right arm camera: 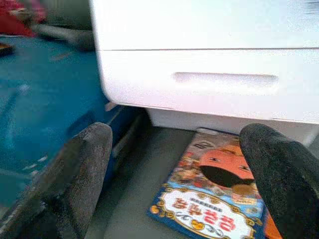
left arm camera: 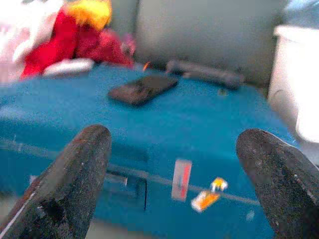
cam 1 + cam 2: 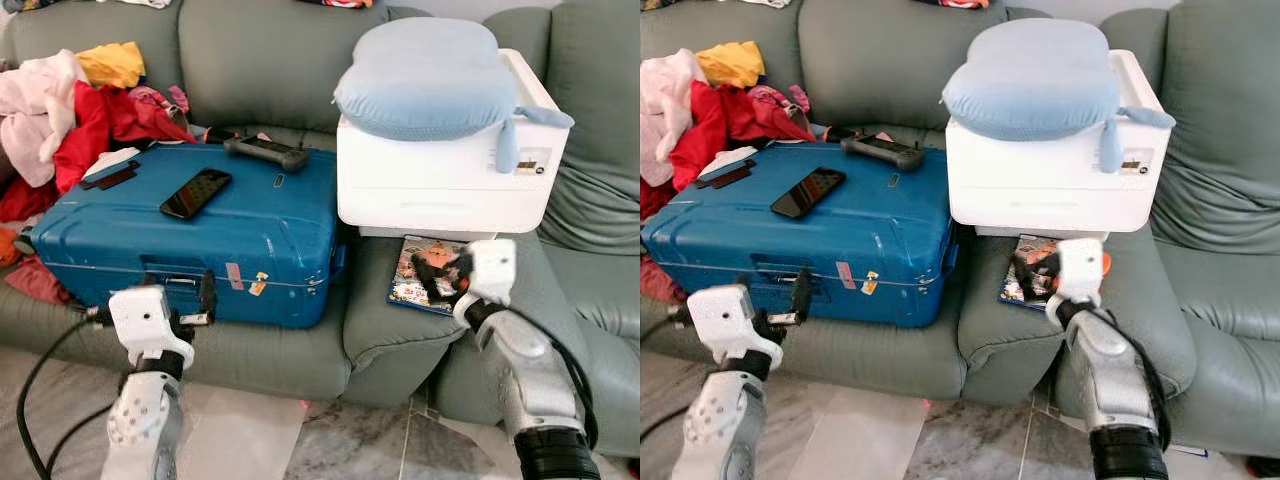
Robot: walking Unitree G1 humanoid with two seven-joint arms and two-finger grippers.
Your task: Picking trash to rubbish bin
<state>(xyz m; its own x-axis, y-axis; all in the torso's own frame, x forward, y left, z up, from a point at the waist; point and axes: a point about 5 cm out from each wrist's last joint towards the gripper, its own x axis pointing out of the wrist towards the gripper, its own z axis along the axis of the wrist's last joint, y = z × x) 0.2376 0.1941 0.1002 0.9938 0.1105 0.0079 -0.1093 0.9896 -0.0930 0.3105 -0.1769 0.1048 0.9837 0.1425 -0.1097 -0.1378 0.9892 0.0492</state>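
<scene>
A colourful booklet (image 3: 425, 272) lies flat on the sofa seat (image 3: 375, 290), partly tucked under the white printer (image 3: 440, 180). The right gripper (image 1: 174, 189), fingers wide, hovers just short of it at six o'clock. The left gripper (image 2: 174, 184), also wide, faces the blue suitcase (image 3: 200, 230), well apart.

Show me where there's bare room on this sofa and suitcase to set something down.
Free: the blue suitcase lid between the black phone and the white printer; the green seat cushion right of the printer. Crowded: the suitcase's far edge with the controller, the clothes pile at left, and the booklet before the right gripper.
</scene>
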